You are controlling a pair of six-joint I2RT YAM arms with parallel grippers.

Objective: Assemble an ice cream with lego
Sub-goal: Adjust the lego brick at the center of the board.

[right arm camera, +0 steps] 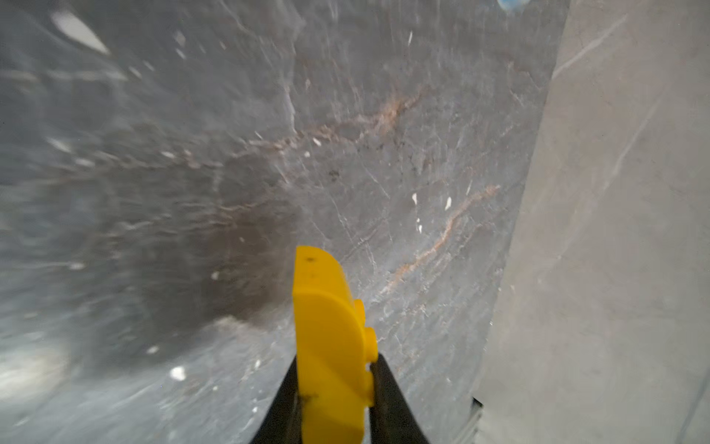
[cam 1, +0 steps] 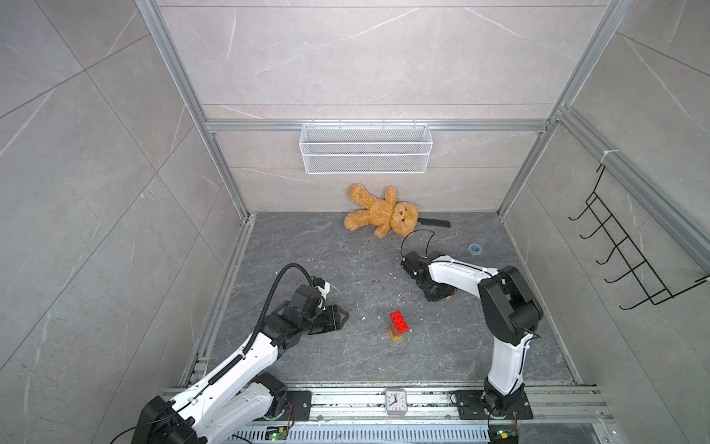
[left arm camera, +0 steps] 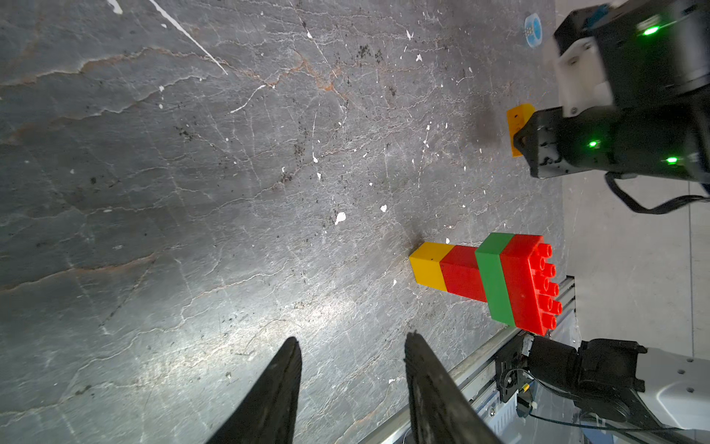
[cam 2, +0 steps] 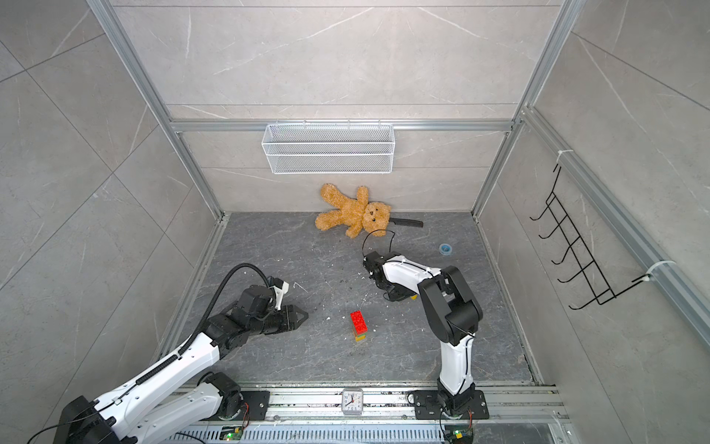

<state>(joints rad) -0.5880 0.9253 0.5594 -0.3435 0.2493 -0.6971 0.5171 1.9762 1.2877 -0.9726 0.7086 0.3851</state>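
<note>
The ice cream stack [cam 1: 398,326] [cam 2: 358,326] stands upright mid-floor. From the bottom it is a yellow brick, a red one, a green layer and a wide studded red brick [left arm camera: 522,284] on top. My left gripper [left arm camera: 351,340] [cam 1: 345,314] is open and empty, level with the stack and off to its left. Behind and to the right of the stack, my right gripper [right arm camera: 335,361] [cam 1: 436,294] is shut on the yellow lego brick with the rounded top [right arm camera: 330,338] [left arm camera: 518,123], low over the floor. The arm hides most of that brick in both top views.
A teddy bear [cam 1: 384,213] lies at the back wall with a black-handled tool [cam 1: 436,222] beside it. A blue tape roll [cam 1: 475,249] sits back right. A wire basket [cam 1: 365,148] and a hook rack [cam 1: 622,250] hang on the walls. A clock [cam 1: 395,401] sits on the front rail.
</note>
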